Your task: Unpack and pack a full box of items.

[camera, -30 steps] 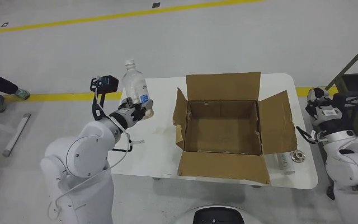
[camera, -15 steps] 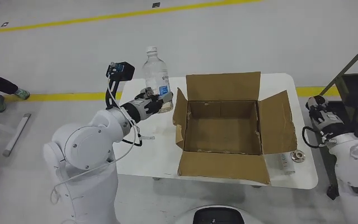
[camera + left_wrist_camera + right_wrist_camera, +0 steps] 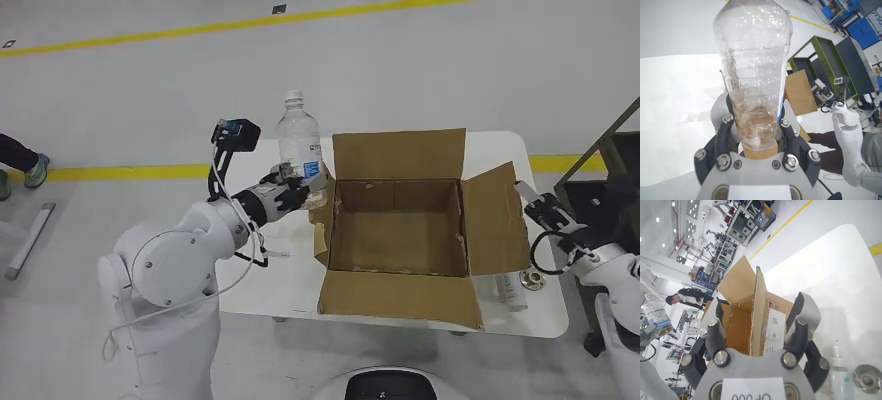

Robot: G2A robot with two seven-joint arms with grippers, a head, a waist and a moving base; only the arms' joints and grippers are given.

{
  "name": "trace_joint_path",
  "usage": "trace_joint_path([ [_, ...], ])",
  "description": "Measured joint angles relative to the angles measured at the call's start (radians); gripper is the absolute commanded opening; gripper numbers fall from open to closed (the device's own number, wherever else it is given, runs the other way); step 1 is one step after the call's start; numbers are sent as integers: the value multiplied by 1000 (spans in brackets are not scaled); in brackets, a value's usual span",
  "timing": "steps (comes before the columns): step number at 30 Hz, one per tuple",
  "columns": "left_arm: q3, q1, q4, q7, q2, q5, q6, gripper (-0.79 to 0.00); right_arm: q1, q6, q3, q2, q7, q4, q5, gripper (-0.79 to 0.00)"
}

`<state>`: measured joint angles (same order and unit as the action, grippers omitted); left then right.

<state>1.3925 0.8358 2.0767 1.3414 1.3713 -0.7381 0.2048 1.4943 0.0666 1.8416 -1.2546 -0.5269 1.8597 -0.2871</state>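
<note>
A clear plastic bottle with a white cap and a blue-and-white label stands upright in the air just left of the open cardboard box. My left gripper is shut on the bottle's lower end. The box has its flaps spread and looks empty inside. My right gripper hovers open beside the box's right flap, with nothing between its fingers. From the right wrist view the held bottle shows far off beyond the box.
On the white table right of the box lie a small spray bottle and a round metal piece; both show again, the spray bottle and metal piece. A green metal frame stands past the table's right edge.
My left arm has carried the bottle rightward, from the table's left edge to the box's left flap. My right gripper has swung in toward the box's right flap.
</note>
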Motion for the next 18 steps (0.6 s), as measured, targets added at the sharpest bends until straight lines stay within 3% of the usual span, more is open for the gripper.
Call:
trace_joint_path([
  [8, -147, 23, -13, -104, 17, 160, 111, -785, 19, 9, -23, 6, 1, -12, -35, -785],
  [18, -235, 64, -121, -7, 9, 221, 149, -785, 25, -27, -37, 10, 13, -13, -18, -785],
])
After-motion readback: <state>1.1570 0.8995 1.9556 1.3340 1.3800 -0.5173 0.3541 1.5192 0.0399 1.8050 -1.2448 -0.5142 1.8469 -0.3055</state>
